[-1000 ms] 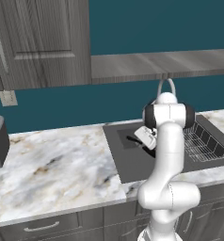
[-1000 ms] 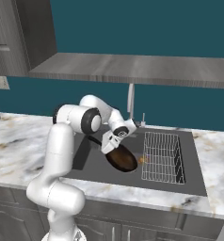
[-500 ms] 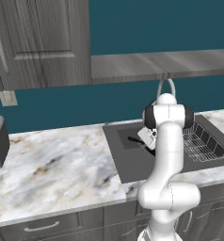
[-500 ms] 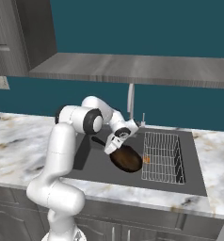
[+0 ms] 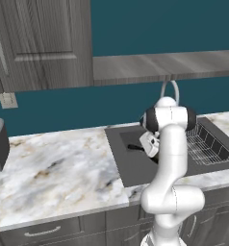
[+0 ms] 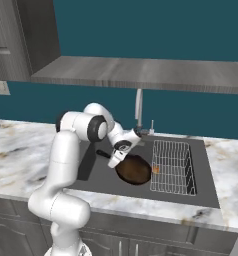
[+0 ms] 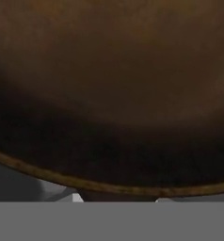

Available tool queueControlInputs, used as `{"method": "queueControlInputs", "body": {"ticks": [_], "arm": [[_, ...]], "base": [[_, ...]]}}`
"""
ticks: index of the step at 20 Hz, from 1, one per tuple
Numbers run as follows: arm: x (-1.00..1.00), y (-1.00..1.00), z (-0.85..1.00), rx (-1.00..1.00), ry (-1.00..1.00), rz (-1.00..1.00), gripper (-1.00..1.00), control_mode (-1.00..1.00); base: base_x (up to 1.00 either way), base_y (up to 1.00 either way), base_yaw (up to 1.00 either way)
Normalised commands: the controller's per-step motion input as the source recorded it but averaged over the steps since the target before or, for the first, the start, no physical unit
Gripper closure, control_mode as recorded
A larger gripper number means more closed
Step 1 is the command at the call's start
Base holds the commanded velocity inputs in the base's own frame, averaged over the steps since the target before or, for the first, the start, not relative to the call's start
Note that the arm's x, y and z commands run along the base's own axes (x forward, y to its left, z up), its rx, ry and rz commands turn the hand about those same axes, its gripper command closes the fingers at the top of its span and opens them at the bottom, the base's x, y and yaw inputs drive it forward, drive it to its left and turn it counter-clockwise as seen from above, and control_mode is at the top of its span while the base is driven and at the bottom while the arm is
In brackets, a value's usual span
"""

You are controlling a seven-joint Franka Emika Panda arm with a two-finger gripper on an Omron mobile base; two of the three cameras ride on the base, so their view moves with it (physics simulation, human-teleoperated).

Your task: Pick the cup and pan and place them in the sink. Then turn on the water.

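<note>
Lowering the round dark cast-iron pan [image 6: 134, 169] into the large dark grey sink basin [image 6: 191, 192], beside the wire rack [image 6: 173, 166]. Gripper [image 6: 116, 161] clamped at the pan's rim near its short black handle [image 6: 103, 153]. Next: release, withdraw, then reach the gooseneck faucet [image 6: 138, 107]. Fingertips hidden; cup not discernible.

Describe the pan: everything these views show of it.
The pan is a round, dark skillet that looks like cast iron, with a brownish inside and a thin lighter rim. Its short black handle points toward the left of the right base view. It sits in the dark sink, left of the wire rack. The pincer is at its handle-side rim; whether it grips it cannot be told. The hand view looks closely into the brown bowl.
</note>
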Motion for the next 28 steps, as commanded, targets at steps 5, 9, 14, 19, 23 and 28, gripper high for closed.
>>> {"method": "queueControlInputs", "body": {"ticks": [5, 9, 14, 19, 23, 28], "arm": [[0.19, 0.0, -0.57, -0.05, 0.0, -0.02, 1.0, -1.0], [0.24, 0.0, -0.51, -0.02, 0.01, -0.02, 1.0, -1.0], [0.3, 0.0, -0.62, -0.02, 0.05, 0.0, 1.0, -1.0], [0.29, 0.0, -0.53, -0.02, 0.04, 0.0, 1.0, -1.0], [0.15, 0.0, -0.24, 0.0, 0.03, 0.0, 1.0, -1.0], [0.05, 0.03, -0.08, 0.0, 0.05, 0.0, 1.0, -1.0]], "base": [[0.0, 0.0, 0.0], [0.0, 0.0, 0.0], [0.0, 0.0, 0.0], [0.0, 0.0, 0.0], [0.0, 0.0, 0.0], [0.0, 0.0, 0.0]]}}
